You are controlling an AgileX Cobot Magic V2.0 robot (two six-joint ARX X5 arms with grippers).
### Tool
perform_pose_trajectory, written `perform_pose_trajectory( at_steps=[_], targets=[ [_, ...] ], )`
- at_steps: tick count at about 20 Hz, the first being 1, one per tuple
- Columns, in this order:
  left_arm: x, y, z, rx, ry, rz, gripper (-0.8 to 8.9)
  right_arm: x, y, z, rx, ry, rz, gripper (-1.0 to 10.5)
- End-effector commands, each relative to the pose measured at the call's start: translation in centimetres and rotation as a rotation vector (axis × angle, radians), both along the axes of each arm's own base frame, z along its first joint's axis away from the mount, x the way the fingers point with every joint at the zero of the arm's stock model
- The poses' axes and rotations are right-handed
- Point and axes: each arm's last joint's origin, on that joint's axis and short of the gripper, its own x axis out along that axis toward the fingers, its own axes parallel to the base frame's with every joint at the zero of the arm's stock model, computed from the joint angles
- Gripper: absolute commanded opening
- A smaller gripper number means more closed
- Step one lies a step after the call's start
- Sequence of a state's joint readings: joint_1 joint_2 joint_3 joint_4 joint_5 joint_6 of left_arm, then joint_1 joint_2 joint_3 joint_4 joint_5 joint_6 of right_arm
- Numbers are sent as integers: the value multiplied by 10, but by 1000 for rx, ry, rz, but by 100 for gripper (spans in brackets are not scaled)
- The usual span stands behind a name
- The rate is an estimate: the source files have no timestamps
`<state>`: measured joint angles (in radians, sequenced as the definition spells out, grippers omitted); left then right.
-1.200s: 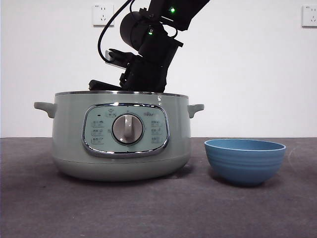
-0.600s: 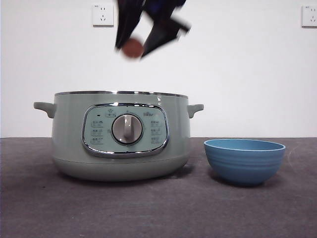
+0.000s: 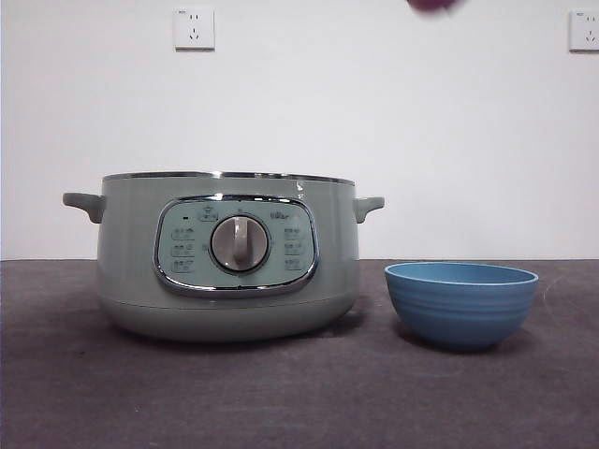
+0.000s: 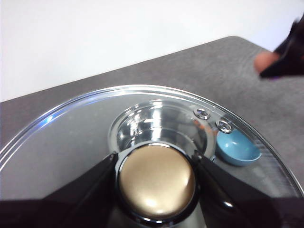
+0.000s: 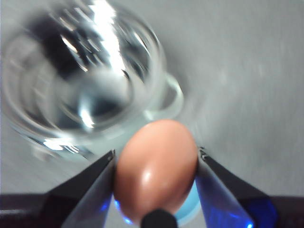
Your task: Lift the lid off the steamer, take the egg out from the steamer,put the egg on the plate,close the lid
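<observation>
Lid: off the steamer (image 3: 229,257); the left gripper (image 4: 156,171) has its jaws closed on the lid's knob (image 4: 156,181) and holds the lid (image 4: 71,142) in the air, with the table and the plate visible through the glass.
Steamer: stands uncovered on the dark table (image 3: 299,393) in the front view, bare steel rim on top, dial facing the camera; its shiny inside also shows, blurred, in the right wrist view (image 5: 80,71).
Egg: out of the steamer; the brown egg (image 5: 156,168) sits clamped between the two jaws of the right gripper (image 5: 156,164), up in the air.
Right gripper's place: high above the table; the front view shows only a dark tip at the top edge (image 3: 432,5), above the left part of the plate. The left wrist view catches it as a blurred dark shape at the edge (image 4: 285,57).
Plate: the blue bowl (image 3: 461,304) stands just beside the steamer, apart from it, and looks empty; it is seen small through the lid as well (image 4: 237,149).
Done: lid lifted, egg taken out.
Left: bring the egg over the plate, lower it and let go, then set the lid back on the steamer.
Progress: judged about halfway; the egg is on its way but not yet on the plate.
</observation>
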<state>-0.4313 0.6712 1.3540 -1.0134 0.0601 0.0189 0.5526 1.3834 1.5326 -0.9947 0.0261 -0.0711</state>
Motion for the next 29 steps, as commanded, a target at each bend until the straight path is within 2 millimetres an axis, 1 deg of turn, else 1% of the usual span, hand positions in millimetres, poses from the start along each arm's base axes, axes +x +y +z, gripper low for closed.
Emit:
perform_pose_trajectory(
  at_steps=[1, 3, 7, 10, 12, 17, 19, 21, 24, 25, 26, 28, 29],
  targets=[
    [-1, 0, 9, -29, -69, -24, -9, 7, -4, -35, -4, 60, 4, -13],
    [3, -2, 9, -25, -59, -24, -9, 14, -8, -69, 28, 111, 14, -13],
    [9, -5, 8, -17, -42, -24, -9, 17, -8, -125, 43, 123, 19, -13],
    [13, -7, 8, -12, -30, -24, -9, 18, -9, -160, 38, 135, 13, -13],
    [16, -8, 7, -9, -23, -24, -9, 21, -8, -178, 31, 143, 11, -13],
    [17, -9, 7, -7, -18, -25, -9, 39, -1, -211, 15, 176, 3, -13],
    [17, -9, 7, -7, -18, -25, -9, 44, 1, -224, 3, 198, 0, -13],
    [17, -9, 7, -7, -18, -25, -9, 45, 2, -231, -9, 219, -1, -13],
    [17, -9, 7, -7, -18, -25, -9, 45, 2, -232, -10, 223, -1, -12],
    [19, -9, 7, -5, -14, -25, -9, 45, 2, -232, -10, 224, 0, 16],
    [20, -10, 6, -4, -11, -25, -9, 45, 2, -232, -12, 226, -1, 92],
    [24, -12, 6, 3, 0, -26, -9, 45, 2, -232, -11, 226, 2, 369],
    [27, -13, 5, 5, 6, -29, -9, 44, 2, -231, -11, 225, 2, 474]
  ],
)
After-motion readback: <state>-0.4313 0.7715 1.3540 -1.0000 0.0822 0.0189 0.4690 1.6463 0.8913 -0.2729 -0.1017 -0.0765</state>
